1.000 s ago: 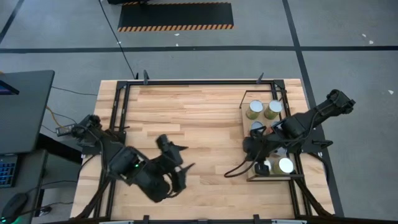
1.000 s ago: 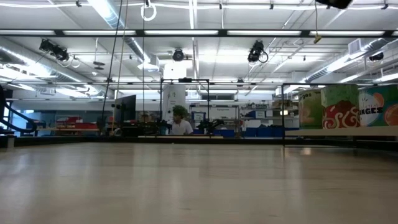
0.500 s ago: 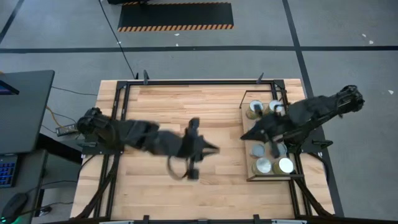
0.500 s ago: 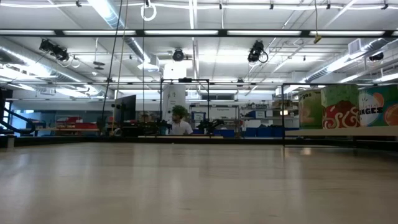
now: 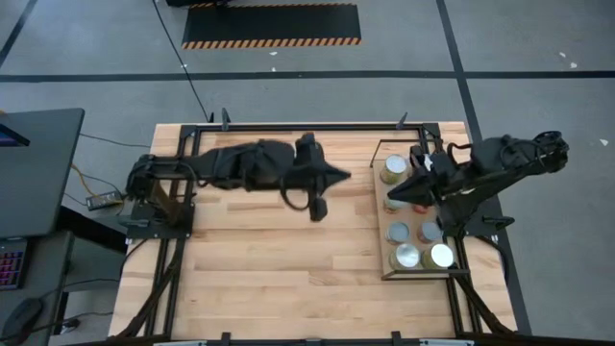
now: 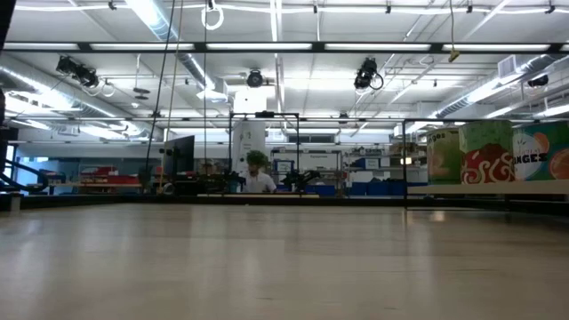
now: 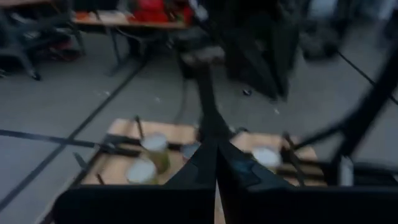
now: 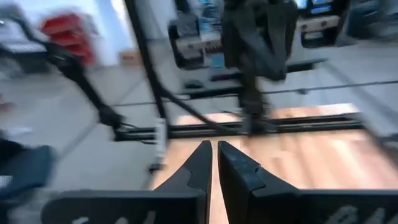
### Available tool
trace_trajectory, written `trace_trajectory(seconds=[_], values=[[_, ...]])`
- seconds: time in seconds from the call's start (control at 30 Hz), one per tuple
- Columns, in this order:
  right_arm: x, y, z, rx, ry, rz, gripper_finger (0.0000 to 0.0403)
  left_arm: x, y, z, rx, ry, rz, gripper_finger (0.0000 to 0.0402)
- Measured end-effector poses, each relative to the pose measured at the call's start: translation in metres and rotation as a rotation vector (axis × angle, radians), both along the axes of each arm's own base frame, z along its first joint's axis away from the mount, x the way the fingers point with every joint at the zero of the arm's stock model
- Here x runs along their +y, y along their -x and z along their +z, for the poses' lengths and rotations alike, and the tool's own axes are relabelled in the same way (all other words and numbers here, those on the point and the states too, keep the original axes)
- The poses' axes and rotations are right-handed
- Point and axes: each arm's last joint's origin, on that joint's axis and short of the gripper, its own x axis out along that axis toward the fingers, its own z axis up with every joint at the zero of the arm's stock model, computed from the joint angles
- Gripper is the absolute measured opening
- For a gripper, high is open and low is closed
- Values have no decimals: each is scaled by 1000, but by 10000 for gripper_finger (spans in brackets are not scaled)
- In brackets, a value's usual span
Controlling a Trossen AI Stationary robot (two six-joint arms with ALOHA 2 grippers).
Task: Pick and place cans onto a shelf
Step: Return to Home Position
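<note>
All the cans [image 5: 406,257] in view are standing on the shelf [image 5: 382,246], at the right centre of the high view. The left gripper [image 5: 332,176] is hanging above the upper middle of the tabletop [image 5: 279,259], its fingers pressing together on nothing. The right gripper [image 5: 398,194] is hovering over the shelf's upper end, fingers likewise together and empty. Judgement: placing is finished and the return to home is in hand. The next move is calling for each arm to fold back toward its base, the right one rising clear of the can tops first
</note>
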Motion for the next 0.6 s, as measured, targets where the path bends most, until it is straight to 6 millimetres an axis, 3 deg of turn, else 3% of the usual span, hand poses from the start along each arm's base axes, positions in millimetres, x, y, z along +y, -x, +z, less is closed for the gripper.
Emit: trace_trajectory(seconds=[0.2, 0.37, 0.43, 0.6], values=[[-9, -13, -11, 34, 115, -248, 33, 18, -4, 5, -89, -24, 65, 4], [-17, -23, -23, 27, 146, -150, 32, 28, -8, -43, -90, 46, 99, 9], [-21, -25, -30, 29, 162, -121, 32, 33, 2, -57, -143, 97, 136, 8], [-32, -18, -34, 14, 213, -141, 32, 39, 53, -76, -193, 123, 282, 4]])
